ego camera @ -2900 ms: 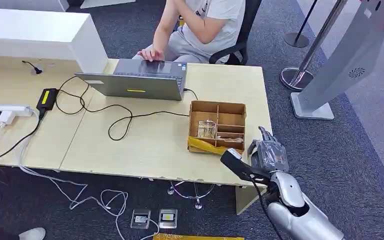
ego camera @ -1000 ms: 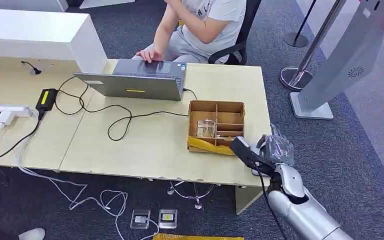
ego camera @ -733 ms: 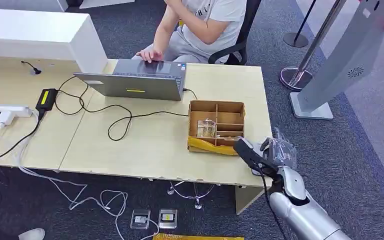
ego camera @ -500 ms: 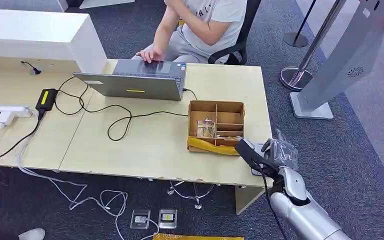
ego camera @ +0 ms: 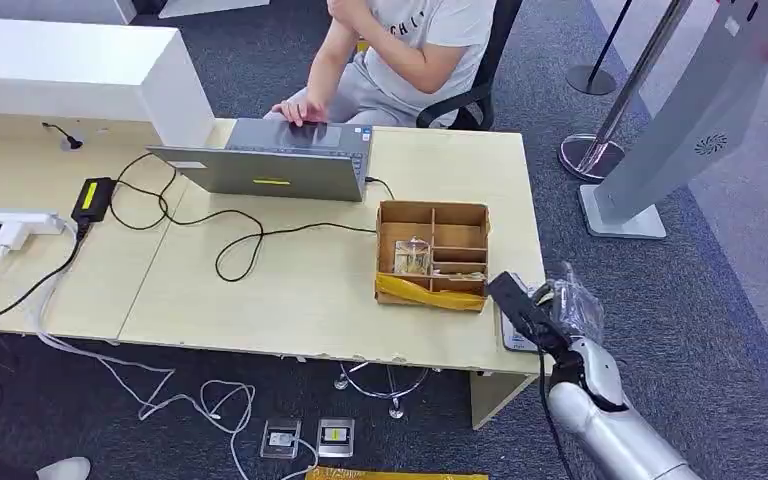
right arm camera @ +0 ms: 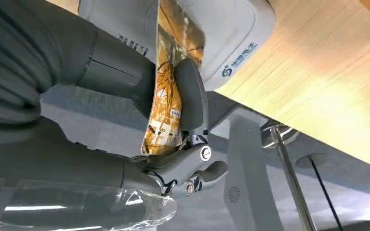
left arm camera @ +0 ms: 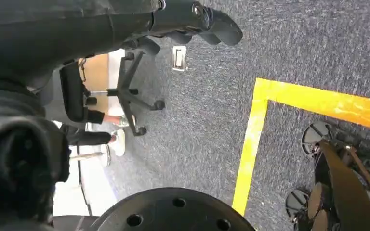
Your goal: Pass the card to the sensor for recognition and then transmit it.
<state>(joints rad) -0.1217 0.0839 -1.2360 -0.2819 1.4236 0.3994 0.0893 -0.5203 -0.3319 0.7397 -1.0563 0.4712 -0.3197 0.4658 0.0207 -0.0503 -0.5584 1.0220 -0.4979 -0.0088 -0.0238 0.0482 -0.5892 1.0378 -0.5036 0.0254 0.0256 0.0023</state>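
My right hand (ego camera: pixel 566 306) hovers at the table's front right corner, over a white card sensor (ego camera: pixel 513 337). In the right wrist view the hand (right arm camera: pixel 125 159) pinches an orange printed card (right arm camera: pixel 169 91) between its thick thumb (right arm camera: pixel 191 96) and the fingers behind it. The card is bowed, and its far end lies over the face of the white sensor (right arm camera: pixel 226 29); I cannot tell whether they touch. My left hand (left arm camera: pixel 197 17) hangs beside my body above the carpet, its dark fingers loose and holding nothing.
A compartmented cardboard box (ego camera: pixel 434 215) stands just left of the right hand. A laptop (ego camera: pixel 270 170) with a person (ego camera: pixel 410 50) behind it, cables (ego camera: pixel 230 250) and a power brick (ego camera: pixel 92 197) fill the desk. A grey kiosk (ego camera: pixel 680 120) and stanchion base (ego camera: pixel 588 155) stand to the right.
My right hand has carried the card to the right along the table's front edge, from beside the cardboard box to over the white sensor at the corner.
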